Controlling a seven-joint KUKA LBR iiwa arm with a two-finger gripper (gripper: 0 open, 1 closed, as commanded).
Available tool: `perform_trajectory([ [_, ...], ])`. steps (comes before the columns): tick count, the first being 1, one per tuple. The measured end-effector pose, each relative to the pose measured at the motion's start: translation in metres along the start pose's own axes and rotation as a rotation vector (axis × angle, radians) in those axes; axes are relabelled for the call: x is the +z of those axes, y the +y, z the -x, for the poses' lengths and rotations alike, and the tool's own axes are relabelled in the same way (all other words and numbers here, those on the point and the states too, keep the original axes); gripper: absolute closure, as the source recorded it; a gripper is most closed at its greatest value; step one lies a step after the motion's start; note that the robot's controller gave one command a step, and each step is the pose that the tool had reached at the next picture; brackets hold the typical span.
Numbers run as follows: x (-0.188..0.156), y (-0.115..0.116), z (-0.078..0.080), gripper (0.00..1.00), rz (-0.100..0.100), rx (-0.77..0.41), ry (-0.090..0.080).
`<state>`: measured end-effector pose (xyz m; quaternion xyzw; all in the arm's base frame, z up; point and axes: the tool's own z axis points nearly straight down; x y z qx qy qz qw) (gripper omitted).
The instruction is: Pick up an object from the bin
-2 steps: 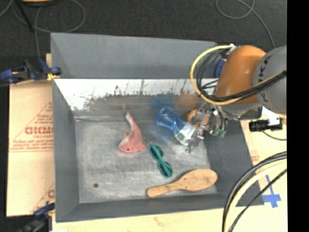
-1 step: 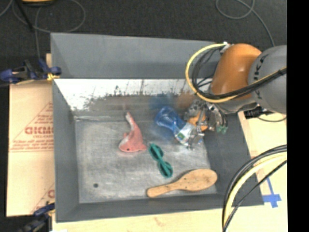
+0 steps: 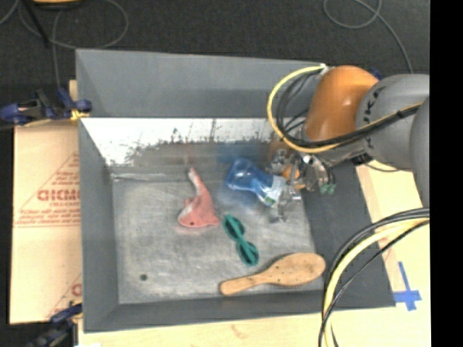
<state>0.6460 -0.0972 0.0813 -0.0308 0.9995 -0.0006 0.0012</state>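
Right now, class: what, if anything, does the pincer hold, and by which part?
It cannot be told: the pincer is at the right end of the blue plastic thing.

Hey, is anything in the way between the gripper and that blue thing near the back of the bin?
Nothing visible is. The gripper sits right at the right end of the blue thing. The pink toy, green looped piece and wooden brush lie apart from both.

One camera above the grey bin [image 3: 98,230], slightly oblique — arm [image 3: 394,114] at right.
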Motion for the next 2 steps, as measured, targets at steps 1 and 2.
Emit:
perform_trajectory([
  [1, 0.0, 0.0, 0.0, 1.0, 0.0, 0.0, 0.0],
  [2, -0.178, -0.009, 0.009, 1.0, -0.004, -0.02, -0.011],
])
